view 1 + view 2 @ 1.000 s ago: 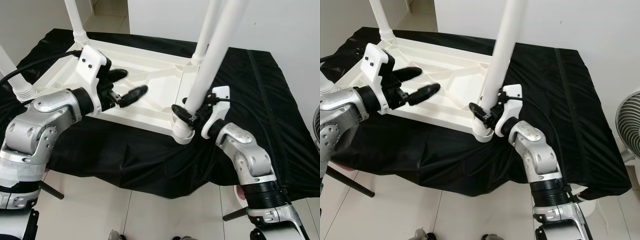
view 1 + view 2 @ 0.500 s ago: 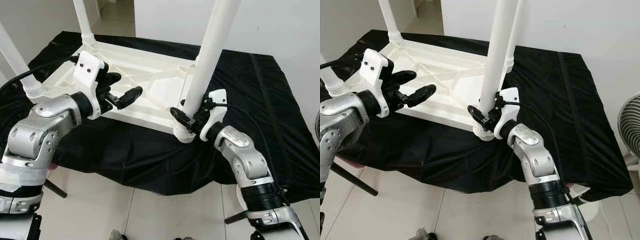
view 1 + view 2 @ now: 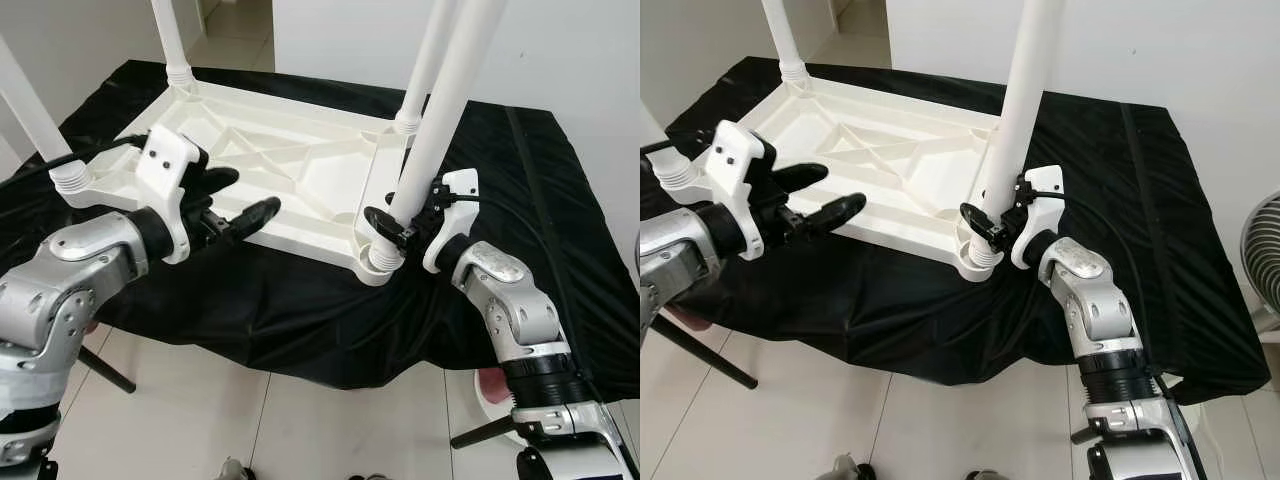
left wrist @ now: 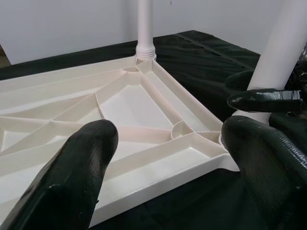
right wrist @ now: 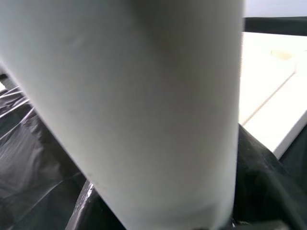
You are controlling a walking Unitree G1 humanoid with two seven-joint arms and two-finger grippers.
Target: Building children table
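A white children's table top [image 3: 290, 165] lies upside down on a black cloth [image 3: 520, 200]. Its legs stand upright at the corners. My right gripper [image 3: 393, 222] is shut on the base of the near right leg [image 3: 440, 130], just above its socket [image 3: 380, 262]. That leg [image 5: 144, 120] is very close in the right wrist view. My left gripper [image 3: 238, 198] is open and empty at the top's near edge, with its fingers [image 4: 81, 167] apart and pointing over the ribbed underside [image 4: 134, 110].
Other legs rise at the far left [image 3: 170, 40], near left [image 3: 30, 105] and far right [image 3: 430, 55] corners. The cloth hangs over the front edge toward the tiled floor [image 3: 250, 420]. A fan [image 3: 1265, 265] stands at the right.
My left gripper has drawn back from above the underside to the top's near edge, still open. The right gripper stays on the leg. The camera has shifted.
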